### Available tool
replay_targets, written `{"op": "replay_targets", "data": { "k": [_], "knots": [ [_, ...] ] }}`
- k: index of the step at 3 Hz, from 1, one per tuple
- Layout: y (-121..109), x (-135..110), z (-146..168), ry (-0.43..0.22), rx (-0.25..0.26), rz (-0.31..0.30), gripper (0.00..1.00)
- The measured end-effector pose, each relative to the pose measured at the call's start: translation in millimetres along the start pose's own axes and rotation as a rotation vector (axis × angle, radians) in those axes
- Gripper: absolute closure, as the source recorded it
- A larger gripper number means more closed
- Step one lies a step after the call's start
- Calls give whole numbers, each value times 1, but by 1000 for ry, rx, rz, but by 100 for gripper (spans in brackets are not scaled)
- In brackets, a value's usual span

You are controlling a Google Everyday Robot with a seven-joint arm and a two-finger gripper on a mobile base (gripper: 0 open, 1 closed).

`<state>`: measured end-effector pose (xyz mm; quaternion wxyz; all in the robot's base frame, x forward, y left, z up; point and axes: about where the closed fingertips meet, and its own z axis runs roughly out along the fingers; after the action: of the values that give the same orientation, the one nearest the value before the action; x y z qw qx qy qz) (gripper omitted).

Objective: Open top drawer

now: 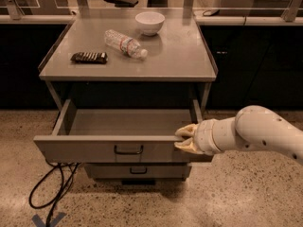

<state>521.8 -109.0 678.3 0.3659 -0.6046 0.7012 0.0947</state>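
Note:
The top drawer [94,150] of the grey metal cabinet is pulled well out and its inside is empty. Its dark loop handle [128,150] sits at the centre of the front panel. My gripper [185,139] is at the right end of that front panel, its pale fingers [187,130] closed on the panel's upper edge. My white arm [265,131] reaches in from the right. A second, shorter drawer [137,170] below is closed.
On the cabinet top [180,56] lie a clear plastic bottle [125,44], a white bowl [149,22] and a dark flat packet [89,57]. A black cable [49,193] loops on the speckled floor at the lower left. Dark counters stand behind.

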Motion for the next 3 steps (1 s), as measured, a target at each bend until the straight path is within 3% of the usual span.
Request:
{"op": "replay_targets", "data": {
  "k": [3],
  "knots": [
    [7,0,-4,2,-1,-1,100]
  ]
}}
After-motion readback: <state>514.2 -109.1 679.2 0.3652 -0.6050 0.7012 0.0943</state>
